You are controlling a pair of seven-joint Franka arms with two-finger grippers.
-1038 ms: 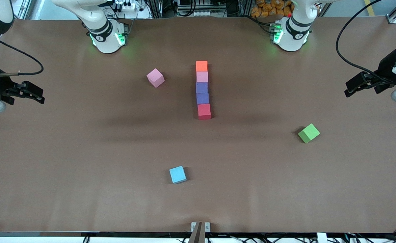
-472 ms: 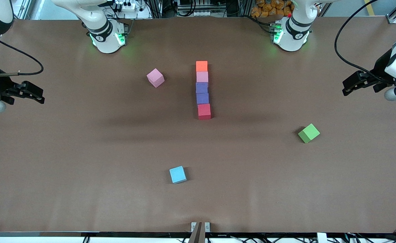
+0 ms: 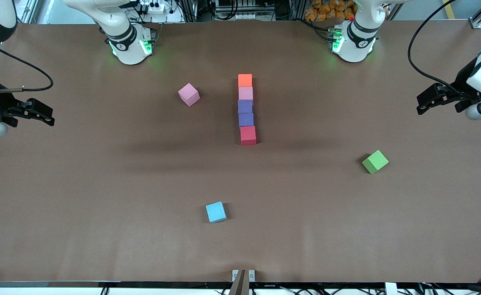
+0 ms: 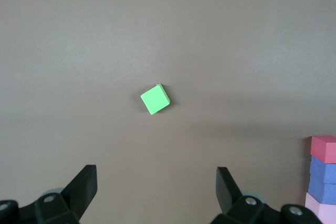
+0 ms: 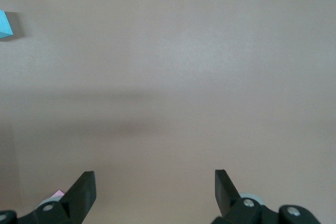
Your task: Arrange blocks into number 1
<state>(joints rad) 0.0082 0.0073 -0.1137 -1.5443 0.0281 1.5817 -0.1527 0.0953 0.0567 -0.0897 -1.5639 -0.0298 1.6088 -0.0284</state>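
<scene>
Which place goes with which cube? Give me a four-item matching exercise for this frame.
Things:
1. orange cube
2. red cube
3. green cube
4. light blue cube

Places:
A. alone, nearest the front camera
B. end of the line nearest the robots' bases
C. alone, toward the left arm's end of the table
D. end of the line nearest the front camera

Pairs: 1-B, 2-D, 3-C, 4-A

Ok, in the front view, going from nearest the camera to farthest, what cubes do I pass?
Light blue cube → green cube → red cube → purple cube → second purple cube; next come the two pink cubes, level with each other, and last the orange cube.
</scene>
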